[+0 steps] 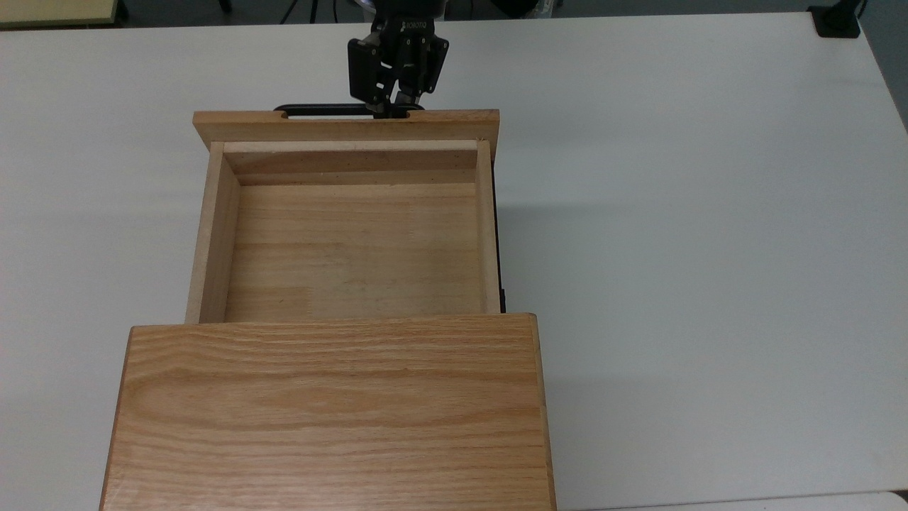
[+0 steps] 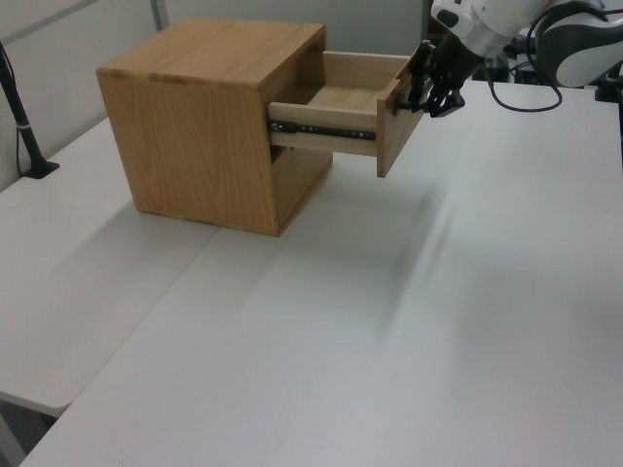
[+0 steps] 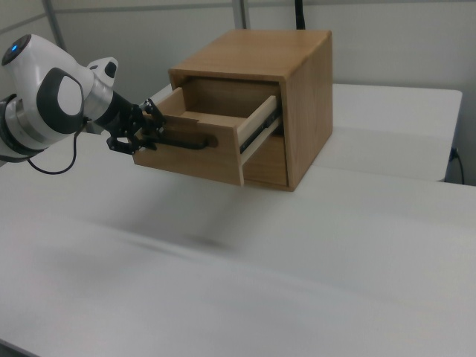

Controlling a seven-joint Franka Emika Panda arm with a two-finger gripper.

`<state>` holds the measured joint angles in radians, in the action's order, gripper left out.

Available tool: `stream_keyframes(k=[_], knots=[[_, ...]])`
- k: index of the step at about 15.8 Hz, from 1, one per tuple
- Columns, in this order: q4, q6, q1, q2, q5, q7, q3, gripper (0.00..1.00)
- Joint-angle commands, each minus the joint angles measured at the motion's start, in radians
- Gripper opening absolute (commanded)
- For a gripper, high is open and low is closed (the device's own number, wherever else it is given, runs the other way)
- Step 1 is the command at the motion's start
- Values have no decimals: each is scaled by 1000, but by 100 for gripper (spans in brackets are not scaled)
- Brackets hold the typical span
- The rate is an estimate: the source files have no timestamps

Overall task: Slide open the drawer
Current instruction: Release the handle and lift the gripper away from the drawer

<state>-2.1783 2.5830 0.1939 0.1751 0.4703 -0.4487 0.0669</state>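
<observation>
Gripper (image 1: 397, 108) opening at the black handle (image 1: 323, 110), at twelve o'clock in the top view. Drawer (image 1: 355, 241) pulled far out of the wooden cabinet (image 1: 326, 411), toward twelve o'clock. Resting on a white table (image 1: 674, 248).

The place looks like a robotics lab or a test room, not a home. A wide, plain white desk (image 1: 709, 213) made of several tabletops pushed together carries one light oak-wood cabinet box (image 2: 209, 126). A white and grey robot arm (image 3: 52, 97) with a black cable (image 2: 511, 97) reaches over the desk. Behind the desk there are grey partition walls (image 3: 149, 30) with metal posts. A black clamp mount (image 1: 835, 20) sits at the desk's far corner in the top view, and a black pole with a flat base (image 2: 24, 126) stands at the left view's left.
</observation>
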Motion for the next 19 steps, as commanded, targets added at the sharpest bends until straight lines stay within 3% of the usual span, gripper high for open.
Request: stream_keyframes(k=[1,4,6,8,10,15,19], knots=[[25,-61,16,55,-50,57,-5,100],[106,-180,15,55,-221,85,-21,100],[201,-329,7,49,-370,110,-21,100],[306,-500,-10,29,-465,162,-19,100],[382,-656,-36,18,-478,256,-19,100],[448,-955,-71,-5,-453,626,-22,100],[558,-1101,-109,-95,-418,685,-24,100]])
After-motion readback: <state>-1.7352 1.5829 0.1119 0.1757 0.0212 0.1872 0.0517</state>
